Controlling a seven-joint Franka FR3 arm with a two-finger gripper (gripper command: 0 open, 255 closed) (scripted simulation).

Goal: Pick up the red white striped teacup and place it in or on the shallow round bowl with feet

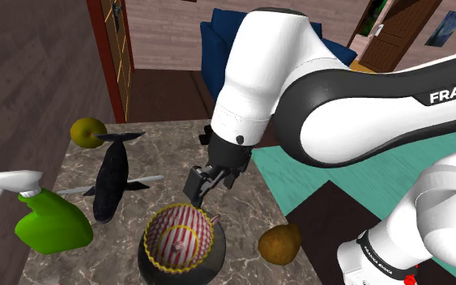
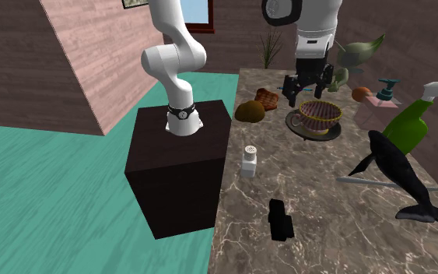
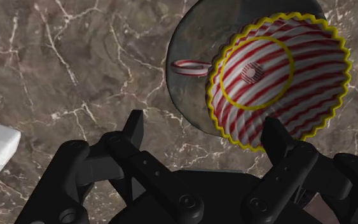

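The red and white striped teacup [image 1: 177, 235] with its wavy yellow rim sits upright inside the dark shallow round bowl [image 1: 147, 264] on the marble table. My gripper [image 1: 204, 190] hangs open just above and beside the cup, holding nothing. In the second exterior view the teacup [image 2: 320, 114] rests in the bowl [image 2: 312, 131], and the gripper [image 2: 309, 92] is a little above it. Through the wrist view I look down into the teacup [image 3: 279, 79], its handle pointing over the bowl [image 3: 187, 102]. The gripper [image 3: 204, 133] has its fingers spread apart, clear of the cup.
A green spray bottle [image 1: 52, 223], a black whale figure [image 1: 111, 174] and an olive round fruit [image 1: 88, 131] lie on the shoulder view's left. A brown lump [image 1: 279, 243] sits by the table edge. A white shaker [image 2: 250, 159] and a black block [image 2: 280, 219] stand nearer the stand.
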